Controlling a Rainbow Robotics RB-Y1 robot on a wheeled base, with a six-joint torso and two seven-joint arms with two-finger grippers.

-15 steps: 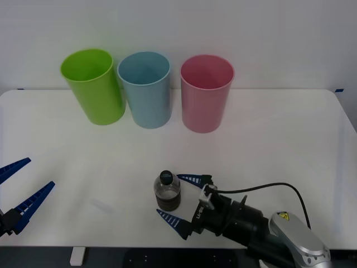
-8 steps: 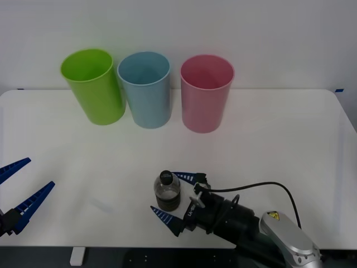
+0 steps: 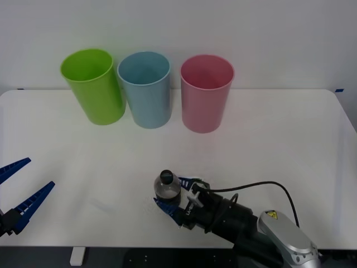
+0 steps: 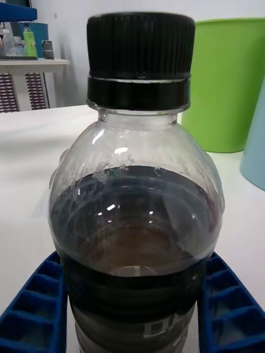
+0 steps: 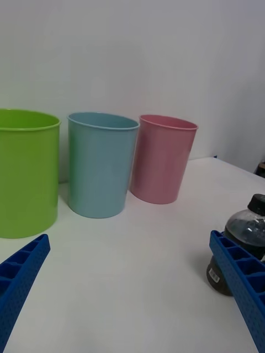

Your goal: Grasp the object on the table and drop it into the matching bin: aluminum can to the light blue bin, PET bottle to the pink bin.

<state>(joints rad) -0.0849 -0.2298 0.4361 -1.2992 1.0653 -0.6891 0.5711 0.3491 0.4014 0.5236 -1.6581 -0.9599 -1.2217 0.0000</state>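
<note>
The bottle (image 4: 135, 220) base is cut off in the right wrist view, and its label text is too blurry to read.

PET bottle (image 3: 167, 189) upright near the table's (image 3: 290, 139) front edge.
Clear, black-capped, dark lower band — pink bin (image 3: 206, 92) and light blue bin (image 3: 145, 88) stand upright, open-mouthed, along the back edge.

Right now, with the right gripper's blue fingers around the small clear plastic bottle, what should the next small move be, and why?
Probably lift straight up. The right gripper looks shut on the small clear plastic bottle with the black cap, low on its dark band, while it stands on the white table, well short of the tall pink plastic bin.
</note>
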